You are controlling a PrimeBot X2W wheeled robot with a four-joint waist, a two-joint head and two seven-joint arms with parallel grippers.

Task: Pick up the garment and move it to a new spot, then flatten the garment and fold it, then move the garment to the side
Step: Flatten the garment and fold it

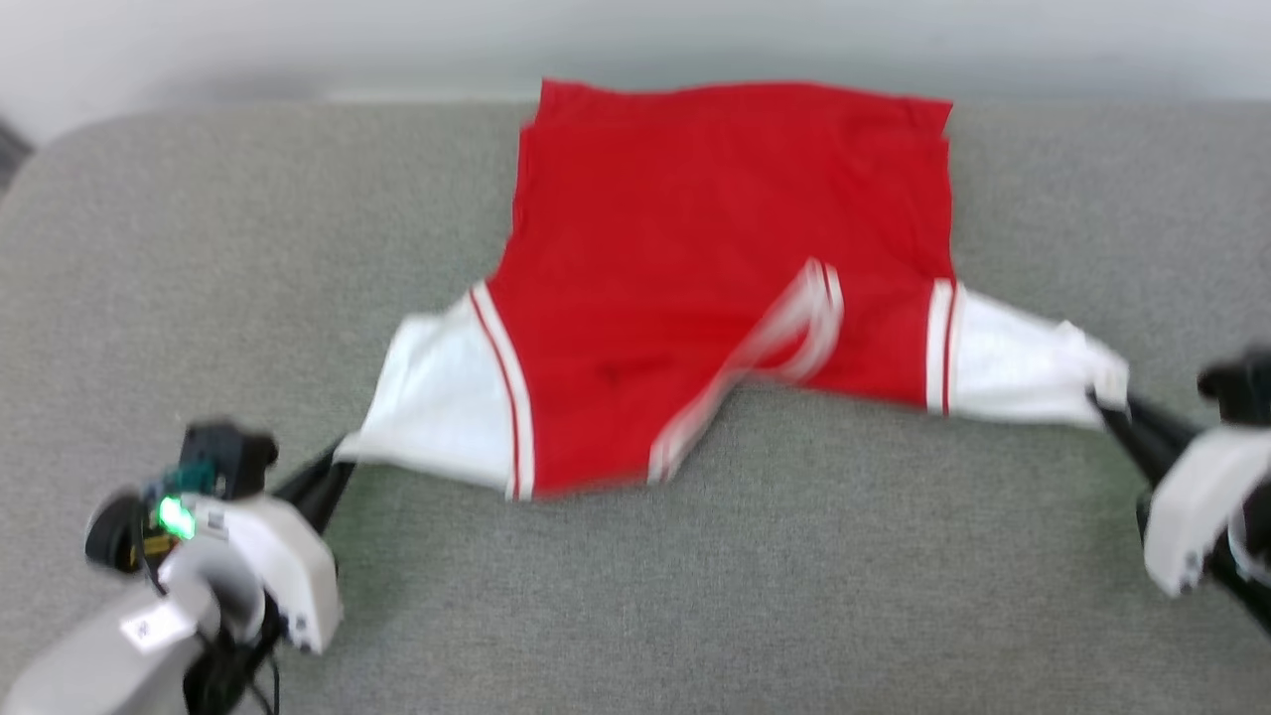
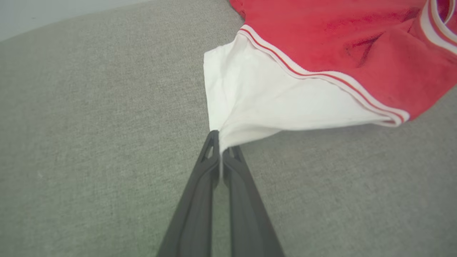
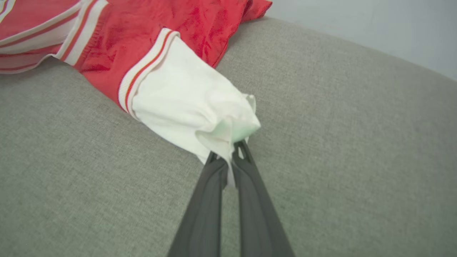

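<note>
Two grips on: left gripper (image 2: 220,142) and right gripper (image 3: 231,151) each clamp a white end of the garment (image 1: 715,228) | it's stretched across the grey surface (image 1: 199,248), near edge lifted | flattening step, I reckon; next I'd lower evenly, keeping it taut.

Head view: high, looking forward and down over the grey fabric surface (image 1: 794,596). The whole garment (image 1: 725,248) is in frame, blurred.
Left wrist view: low and close, facing along the left gripper (image 2: 221,142) at one white sleeve (image 2: 257,100).
Right wrist view: equally close, facing along the right gripper (image 3: 228,151) at the other sleeve (image 3: 185,103).
Shared: both sleeves also show in the head view.
</note>
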